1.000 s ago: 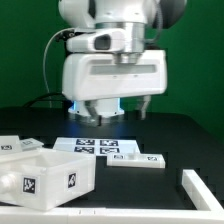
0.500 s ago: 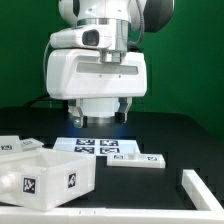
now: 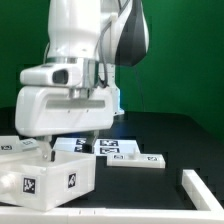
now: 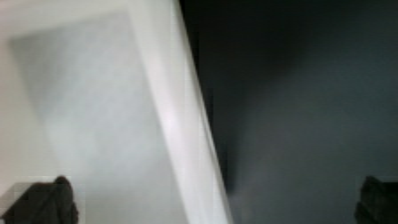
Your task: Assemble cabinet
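Note:
The cabinet box [image 3: 45, 175], white with square tag markers on its front, sits at the exterior view's lower left. My gripper [image 3: 68, 142] hangs just above and behind its far rim. A small white panel [image 3: 135, 161] with tags lies on the black table to the exterior view's right of it. In the wrist view a white wall of the box [image 4: 185, 120] runs between my fingertips, with its pale inner face [image 4: 80, 110] on one side and dark table [image 4: 302, 110] on the other. My gripper [image 4: 212, 205] is open and empty, its fingers [image 4: 45, 202] wide apart.
The marker board [image 3: 108, 147] lies flat behind the panel. A white L-shaped rail [image 3: 200, 190] stands at the exterior view's lower right. Another white tagged part [image 3: 10, 147] shows at the left edge, behind the box.
The arm has swung from above the marker board to the exterior view's left and lower, and now stands over the box's far rim. The parts on the table have not moved.

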Action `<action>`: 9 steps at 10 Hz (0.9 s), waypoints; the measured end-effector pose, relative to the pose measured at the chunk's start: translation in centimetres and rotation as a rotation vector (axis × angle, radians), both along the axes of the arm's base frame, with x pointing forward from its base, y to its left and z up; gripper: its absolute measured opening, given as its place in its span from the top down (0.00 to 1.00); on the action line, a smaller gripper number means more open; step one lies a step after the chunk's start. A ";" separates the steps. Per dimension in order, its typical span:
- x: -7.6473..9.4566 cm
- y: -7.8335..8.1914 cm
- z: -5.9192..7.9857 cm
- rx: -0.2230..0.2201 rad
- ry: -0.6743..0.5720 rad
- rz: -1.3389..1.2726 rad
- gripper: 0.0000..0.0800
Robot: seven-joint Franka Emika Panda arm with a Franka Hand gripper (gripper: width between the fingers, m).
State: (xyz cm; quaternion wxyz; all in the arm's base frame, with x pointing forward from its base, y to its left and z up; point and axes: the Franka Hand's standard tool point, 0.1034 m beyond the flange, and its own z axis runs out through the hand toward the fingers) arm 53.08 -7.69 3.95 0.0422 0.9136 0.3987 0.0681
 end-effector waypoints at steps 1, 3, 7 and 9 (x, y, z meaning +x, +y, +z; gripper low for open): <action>0.1 -0.1 -0.8 0.001 0.009 -0.002 0.00; 0.1 -0.1 -0.8 0.001 0.009 -0.001 0.16; 0.0 -0.1 -0.9 0.001 0.011 -0.001 0.75; 0.2 -0.1 -0.8 0.000 0.005 0.000 0.89</action>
